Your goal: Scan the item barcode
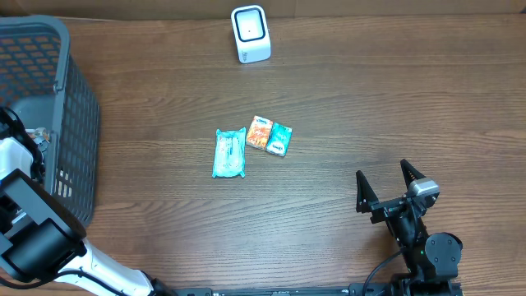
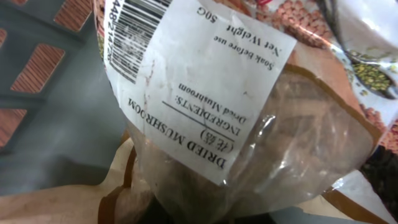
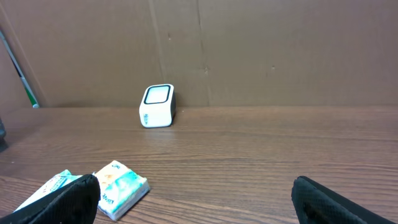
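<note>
Left arm down in the basket [image 1: 78,123]
The left gripper was clenched shut, fingers unseen; whether it pinched the dried mushroom bag [image 2: 298,137] filling its camera, I cannot tell. The bag's barcode label [image 2: 186,74] faced the lens. The right gripper [image 1: 382,170] stood released, far from the scanner [image 1: 251,34].

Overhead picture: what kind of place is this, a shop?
Probably a pretend shop checkout on a wooden table: a white barcode scanner, a grey shopping basket and small packets.
</note>
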`<state>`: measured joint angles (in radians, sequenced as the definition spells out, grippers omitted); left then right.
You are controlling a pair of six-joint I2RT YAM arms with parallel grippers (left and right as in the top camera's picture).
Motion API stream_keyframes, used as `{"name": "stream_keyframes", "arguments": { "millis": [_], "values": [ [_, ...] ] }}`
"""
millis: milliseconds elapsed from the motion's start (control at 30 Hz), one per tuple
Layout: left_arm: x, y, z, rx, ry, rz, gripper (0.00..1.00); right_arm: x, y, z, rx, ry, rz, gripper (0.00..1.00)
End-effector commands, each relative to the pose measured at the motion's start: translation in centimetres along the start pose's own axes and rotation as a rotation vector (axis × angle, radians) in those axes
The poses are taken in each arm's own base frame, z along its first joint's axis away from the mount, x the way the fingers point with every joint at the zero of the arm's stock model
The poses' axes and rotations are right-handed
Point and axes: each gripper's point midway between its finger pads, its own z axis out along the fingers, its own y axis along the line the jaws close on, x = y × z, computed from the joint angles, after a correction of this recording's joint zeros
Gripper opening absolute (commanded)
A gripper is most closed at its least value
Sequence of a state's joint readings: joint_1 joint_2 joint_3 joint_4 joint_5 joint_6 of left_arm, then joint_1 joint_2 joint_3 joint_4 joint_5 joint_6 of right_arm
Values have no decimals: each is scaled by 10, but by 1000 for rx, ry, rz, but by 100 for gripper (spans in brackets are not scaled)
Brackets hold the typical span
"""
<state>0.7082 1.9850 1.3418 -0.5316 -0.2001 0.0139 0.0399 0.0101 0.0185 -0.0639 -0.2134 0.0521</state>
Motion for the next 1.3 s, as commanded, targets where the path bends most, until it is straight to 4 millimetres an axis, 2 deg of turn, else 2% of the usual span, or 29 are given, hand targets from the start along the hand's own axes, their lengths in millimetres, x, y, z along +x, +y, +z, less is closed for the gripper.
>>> {"name": "stream_keyframes", "arguments": {
  "millis": [0,167,267,300,500,533,667,700,833,1000,1100,1133,1267],
  "values": [
    [42,-33,22,141,150,26,4,3,2,0,-10,-1,4,100],
    [0,-51,-12,277,97,11,4,3,2,0,-10,-1,4,100],
    [-32,-56,-44,330,54,2,4,2,2,0,-10,-1,4,100],
    [-53,-57,-69,354,21,2,4,2,2,0,-10,-1,4,100],
    [-106,-56,-159,442,-126,-16,4,2,2,0,-10,-1,4,100],
    [-118,-56,-192,473,-191,-10,4,3,2,0,-10,-1,4,100],
    [-131,-58,-262,539,-334,7,4,3,2,0,-10,0,4,100],
    [-130,-60,-292,572,-387,16,4,3,2,0,-10,-1,4,100],
    [-114,-71,-366,663,-506,69,4,2,2,0,-10,-1,4,100],
    [-76,-91,-432,735,-578,157,4,2,2,0,-10,-1,4,100],
    [-48,-109,-458,784,-573,220,4,2,2,0,-10,-1,4,100],
    [-33,-120,-466,813,-553,258,4,2,2,0,-10,-1,4,100],
    [5,-155,-466,869,-438,360,4,2,2,0,-10,-1,4,100]
  ]
}}
